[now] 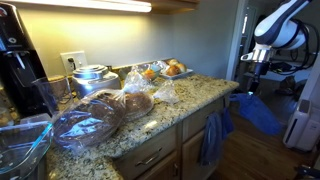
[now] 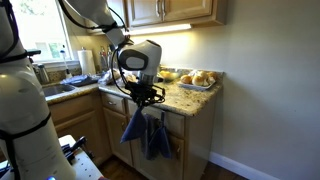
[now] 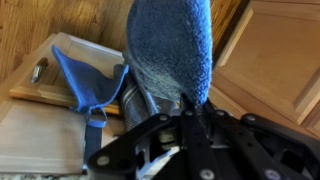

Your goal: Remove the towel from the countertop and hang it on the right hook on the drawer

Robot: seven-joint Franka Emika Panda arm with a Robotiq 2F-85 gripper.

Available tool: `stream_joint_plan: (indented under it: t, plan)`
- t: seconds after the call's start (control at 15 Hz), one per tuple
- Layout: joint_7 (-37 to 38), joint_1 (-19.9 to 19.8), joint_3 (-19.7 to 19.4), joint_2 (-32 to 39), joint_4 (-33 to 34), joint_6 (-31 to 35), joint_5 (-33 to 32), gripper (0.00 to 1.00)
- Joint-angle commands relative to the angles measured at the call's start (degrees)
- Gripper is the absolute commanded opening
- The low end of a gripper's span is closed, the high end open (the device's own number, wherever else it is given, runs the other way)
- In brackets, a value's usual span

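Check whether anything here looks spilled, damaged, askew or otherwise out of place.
Nothing stands out. The gripper holds the towel clear of the countertop, beside a second towel hanging on the cabinet. The countertop is crowded, but nothing looks spilled.

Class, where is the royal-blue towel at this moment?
In both exterior views the towel dangles from the gripper, in front of the countertop's front edge, beside the paler towel hanging on the cabinet front.

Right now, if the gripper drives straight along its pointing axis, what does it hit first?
Apart from the towel it grips, the gripper would probably meet the wooden floor first. Depth is unclear from the wrist view.
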Motion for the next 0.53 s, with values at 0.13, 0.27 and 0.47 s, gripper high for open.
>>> stream_joint_plan:
  t: [0.13, 0.27, 0.47]
  plan:
    - [-3.43, -0.76, -4.01, 0.57, -2.78, 0.49, 1.17, 0.09]
    - [-5.23, -1.13, -5.04, 3.05, -1.57, 0.37, 2.88, 0.09]
    - [-7.26, -2.20, -5.30, 6.73, -0.09, 3.17, 4.14, 0.09]
